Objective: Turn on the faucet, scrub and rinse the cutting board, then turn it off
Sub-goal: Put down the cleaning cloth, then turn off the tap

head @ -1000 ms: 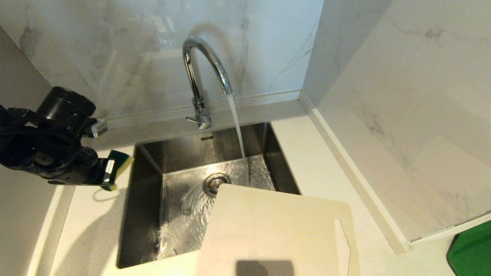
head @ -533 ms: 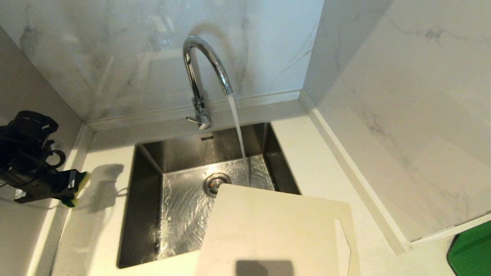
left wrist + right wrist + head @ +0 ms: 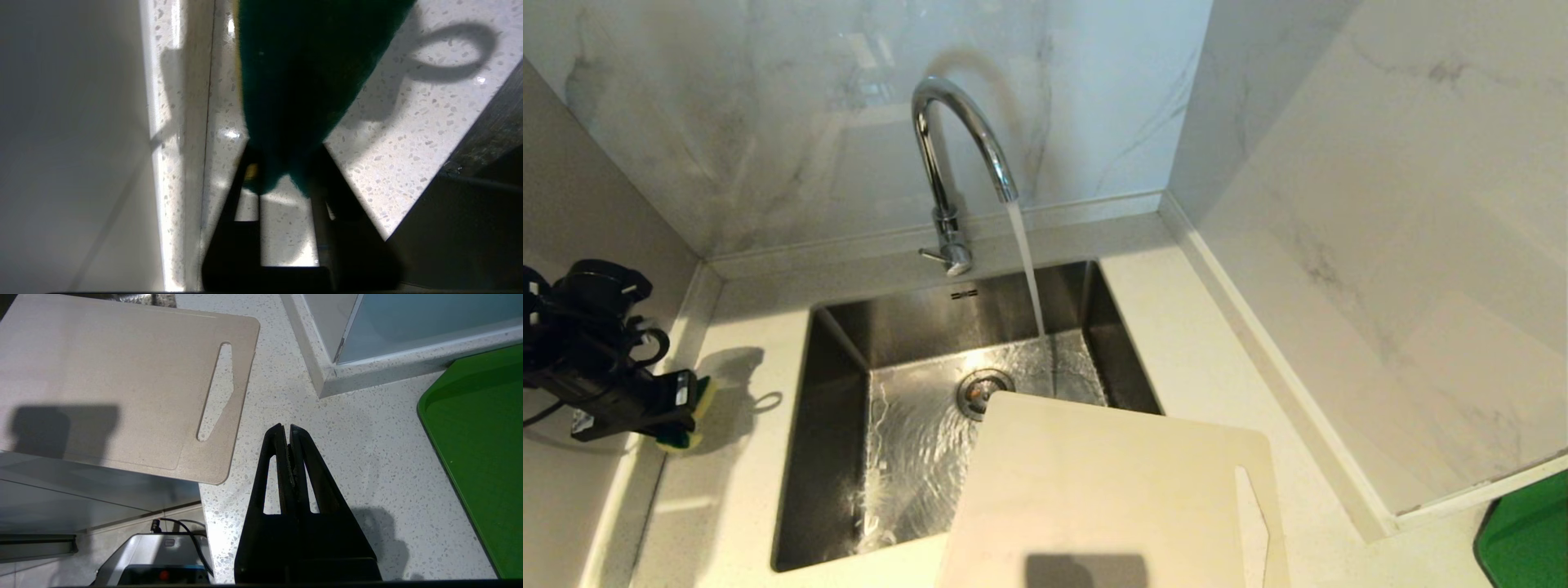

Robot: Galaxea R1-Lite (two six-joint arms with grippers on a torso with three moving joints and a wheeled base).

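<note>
Faucet (image 3: 960,155) was running; left gripper (image 3: 686,400) loosely pinched the sponge (image 3: 302,81) over the counter (image 3: 727,490); cutting board (image 3: 1111,498) unrinsed, shutoff pending.

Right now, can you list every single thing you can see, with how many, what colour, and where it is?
faucet: one, shiny silver, behind the sink, water running from it
sink: one, grey steel, set in the counter, wet inside
drain: one, silver, in the sink floor
cutting board: one, cream white, on the counter, its corner hanging over the sink
counter: one, white speckled, around the sink
tray: one, green, on the counter at the far right
sponge: one, green and yellow, at the left gripper, above the counter left of the sink
left gripper: one, black, fingers on either side of the sponge
right gripper: one, black, shut, above the counter near the board
</note>
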